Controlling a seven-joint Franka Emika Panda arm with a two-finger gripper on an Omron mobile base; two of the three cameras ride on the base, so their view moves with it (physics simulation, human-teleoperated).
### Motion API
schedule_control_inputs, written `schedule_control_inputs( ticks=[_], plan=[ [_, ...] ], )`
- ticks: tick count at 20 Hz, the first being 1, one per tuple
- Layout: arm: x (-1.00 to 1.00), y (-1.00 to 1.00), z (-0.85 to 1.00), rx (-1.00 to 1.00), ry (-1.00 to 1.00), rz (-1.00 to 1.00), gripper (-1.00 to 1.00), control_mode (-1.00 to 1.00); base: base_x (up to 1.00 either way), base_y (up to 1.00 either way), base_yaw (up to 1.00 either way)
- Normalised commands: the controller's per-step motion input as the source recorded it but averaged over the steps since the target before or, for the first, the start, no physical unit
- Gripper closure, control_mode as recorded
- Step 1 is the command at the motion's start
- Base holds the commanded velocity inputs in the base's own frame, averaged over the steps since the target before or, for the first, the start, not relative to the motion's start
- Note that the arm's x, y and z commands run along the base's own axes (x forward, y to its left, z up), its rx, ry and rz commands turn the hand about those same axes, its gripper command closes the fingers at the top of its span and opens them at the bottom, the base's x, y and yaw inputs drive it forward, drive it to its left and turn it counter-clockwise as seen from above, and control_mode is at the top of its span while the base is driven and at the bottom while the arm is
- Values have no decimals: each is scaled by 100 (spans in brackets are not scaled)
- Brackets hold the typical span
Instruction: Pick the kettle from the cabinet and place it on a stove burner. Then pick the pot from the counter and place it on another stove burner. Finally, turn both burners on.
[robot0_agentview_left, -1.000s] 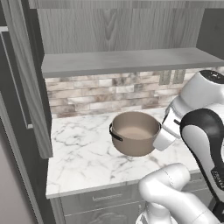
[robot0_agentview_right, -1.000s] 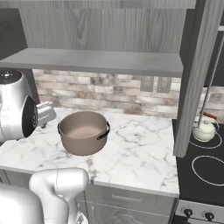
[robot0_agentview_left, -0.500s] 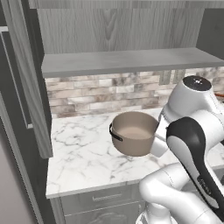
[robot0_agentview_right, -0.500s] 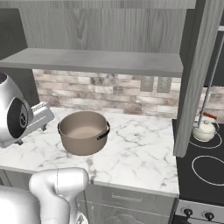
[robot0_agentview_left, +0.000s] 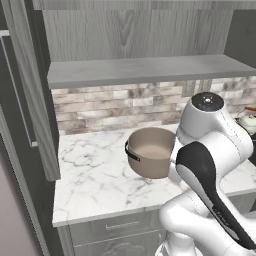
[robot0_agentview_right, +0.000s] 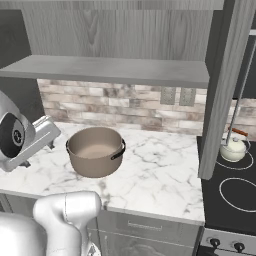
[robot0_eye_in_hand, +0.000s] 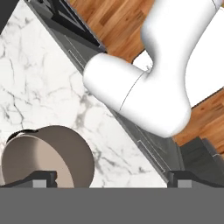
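Already the kettle (robot0_agentview_right: 234, 148) stands on a far burner (robot0_agentview_right: 235, 159) of the cooktop (robot0_agentview_right: 227, 205), its arched handle up, so the first leg of the task looks done and the pot (robot0_agentview_right: 95, 150) is the job in hand. It sits upright on the marble counter (robot0_agentview_right: 160, 170), roughly mid-slab and well clear of the brick backsplash (robot0_agentview_right: 125, 107), empty, with one black loop handle (robot0_agentview_right: 118, 153) facing the stove side and the other (robot0_agentview_left: 131, 152) on the opposite wall. In the hand view the gripper (robot0_eye_in_hand: 110, 178) looks straight down with its fingertips (robot0_eye_in_hand: 39, 178) spread as wide as they go and nothing between them; the pot's rim lies by the one fingertip, while the other hangs over the counter's front edge, so the hand seems to be off to the side of the pot, not centred on it. That wide spread suits a thin-walled target: my guess is the jaws are meant to straddle the rim or wall, since the body is far too broad to span. A near burner (robot0_agentview_right: 239, 191), just this side of the kettle, lies free, a sensible spot for the pot, though the cabinet's upright panel (robot0_agentview_right: 220, 90) stands between counter and stove and would have to be skirted.
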Motion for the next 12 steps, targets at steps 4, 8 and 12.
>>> schedule_control_inputs(
  ticks=[4, 8, 12],
  plan=[
    [24, 0, -12, -2, 0, 0, -100, -100, 0, 0, 0],
    [15, 0, -16, 0, 0, 0, -100, -100, 0, 0, 0],
    [13, 0, -21, 0, 0, 0, -100, -100, 0, 0, 0]
  ],
)
